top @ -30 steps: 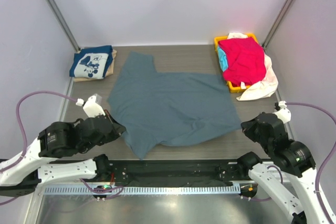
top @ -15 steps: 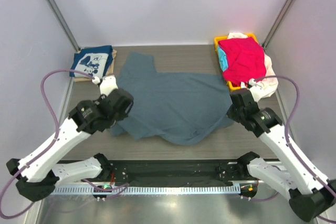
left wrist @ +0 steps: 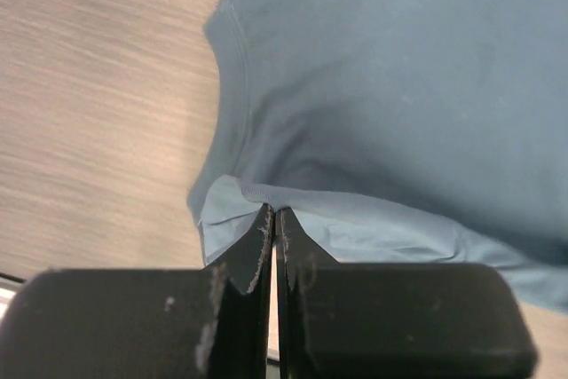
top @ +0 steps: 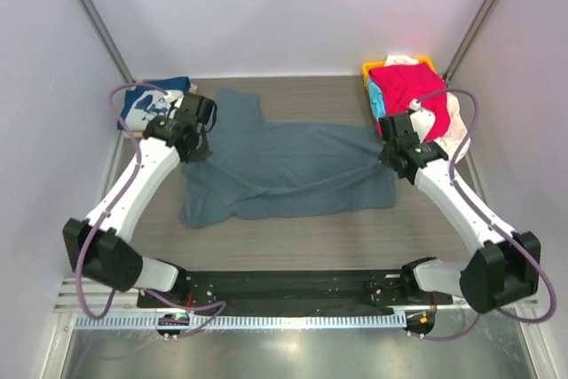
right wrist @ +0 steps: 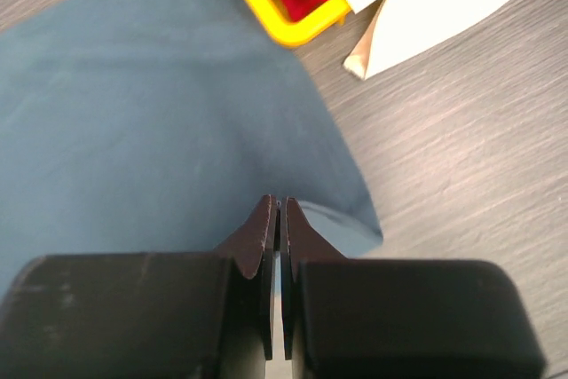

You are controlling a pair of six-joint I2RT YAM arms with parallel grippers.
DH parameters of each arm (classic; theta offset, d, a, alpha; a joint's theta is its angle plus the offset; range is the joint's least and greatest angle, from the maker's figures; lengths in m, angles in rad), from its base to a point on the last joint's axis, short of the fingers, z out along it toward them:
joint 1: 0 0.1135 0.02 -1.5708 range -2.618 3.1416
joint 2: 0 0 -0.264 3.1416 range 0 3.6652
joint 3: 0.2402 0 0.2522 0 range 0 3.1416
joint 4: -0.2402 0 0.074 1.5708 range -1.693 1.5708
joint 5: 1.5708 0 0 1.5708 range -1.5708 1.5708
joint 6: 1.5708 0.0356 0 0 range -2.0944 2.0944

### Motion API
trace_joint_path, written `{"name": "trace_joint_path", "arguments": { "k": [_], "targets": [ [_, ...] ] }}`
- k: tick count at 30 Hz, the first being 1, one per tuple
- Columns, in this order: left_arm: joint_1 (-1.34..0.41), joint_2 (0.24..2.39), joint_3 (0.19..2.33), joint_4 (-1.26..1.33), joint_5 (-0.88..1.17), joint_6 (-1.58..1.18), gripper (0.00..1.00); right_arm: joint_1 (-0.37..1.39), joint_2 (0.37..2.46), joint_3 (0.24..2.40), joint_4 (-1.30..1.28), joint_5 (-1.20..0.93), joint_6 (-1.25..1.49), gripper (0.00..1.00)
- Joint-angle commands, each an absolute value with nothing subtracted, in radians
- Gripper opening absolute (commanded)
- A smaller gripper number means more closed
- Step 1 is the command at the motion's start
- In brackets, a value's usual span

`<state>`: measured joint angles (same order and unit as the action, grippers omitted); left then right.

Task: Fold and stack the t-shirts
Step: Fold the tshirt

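The large slate blue-grey t-shirt lies mid-table, its near half folded back over itself. My left gripper is shut on the shirt's hem at its left side, as the left wrist view shows, with a lighter inside face of the blue-grey t-shirt turned up there. My right gripper is shut on the shirt's right edge, also seen in the right wrist view. A folded navy t-shirt with white print lies at the far left, partly behind my left arm. The tan one is hidden.
A yellow plastic basket stands at the far right, holding a red t-shirt, a turquoise one and a cream one hanging over its side. The basket lies just beyond my right gripper.
Both arms have reached from the near edge toward the far side, carrying the blue-grey shirt's near edge with them, so the shirt now lies folded into a narrower band.
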<state>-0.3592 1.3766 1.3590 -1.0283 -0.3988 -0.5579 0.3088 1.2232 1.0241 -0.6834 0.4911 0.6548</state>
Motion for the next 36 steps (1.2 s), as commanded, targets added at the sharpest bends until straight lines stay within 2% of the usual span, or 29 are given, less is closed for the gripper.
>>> {"name": "trace_joint_path", "arguments": {
  "k": [1,5,7,8,9,10,11,13,15,16,18,20,21,23,25,27,30,36],
  "targets": [
    [-0.308,1.445,1.426,-0.959,-0.345,-0.491,0.0,0.255,1.296,1.081,-0.575,0.489,0.615,0.01],
    [-0.252,1.577,1.471,-0.931,-0.359,-0.469,0.0,0.219,1.417,1.106,-0.528,0.448,0.617,0.01],
    [-0.213,1.699,1.546,-0.957,-0.28,-0.459,0.0,0.212,1.495,1.139,-0.509,0.434,0.617,0.02],
    [-0.186,1.745,1.59,-0.983,-0.264,-0.459,0.0,0.207,1.523,1.158,-0.503,0.425,0.609,0.07],
    [-0.18,1.805,1.699,-1.017,-0.262,-0.457,0.03,0.201,1.549,1.205,-0.503,0.413,0.604,0.26],
    [-0.178,1.895,1.754,-1.072,-0.261,-0.45,0.16,0.198,1.602,1.232,-0.503,0.41,0.598,0.44],
    [-0.178,1.939,1.814,-1.107,-0.261,-0.449,0.22,0.192,1.62,1.256,-0.506,0.407,0.592,0.56],
    [-0.179,1.944,1.908,-1.138,-0.252,-0.469,0.47,0.176,1.64,1.318,-0.537,0.414,0.588,0.81],
    [-0.179,1.866,1.808,-1.079,-0.23,-0.495,0.59,0.17,1.614,1.325,-0.551,0.419,0.584,0.86],
    [-0.181,1.809,1.755,-1.013,-0.229,-0.523,0.78,0.17,1.594,1.297,-0.551,0.432,0.581,0.91],
    [-0.181,1.666,1.609,-0.986,-0.244,-0.557,0.84,0.172,1.513,1.205,-0.548,0.428,0.584,0.93],
    [-0.181,1.517,1.487,-0.945,-0.21,-0.621,0.84,0.172,1.403,1.111,-0.519,0.364,0.61,0.93],
    [-0.179,1.464,1.345,-0.921,-0.198,-0.647,0.84,0.17,1.357,1.003,-0.503,0.335,0.624,0.94],
    [-0.178,1.349,1.191,-0.827,-0.186,-0.725,0.84,0.173,1.284,0.898,-0.466,0.245,0.672,0.94],
    [-0.179,1.196,1.013,-0.763,-0.147,-0.77,0.77,0.173,1.183,0.752,-0.434,0.191,0.713,0.94],
    [-0.179,1.047,0.851,-0.711,-0.117,-0.836,0.75,0.173,1.085,0.607,-0.397,0.099,0.782,0.93],
    [-0.178,0.951,0.706,-0.654,-0.133,-0.893,0.75,0.175,1.017,0.502,-0.382,0.068,0.842,0.92],
    [-0.178,0.934,0.522,-0.533,-0.147,-0.923,0.75,0.173,0.974,0.456,-0.37,0.127,0.853,0.9]
  ]
}}
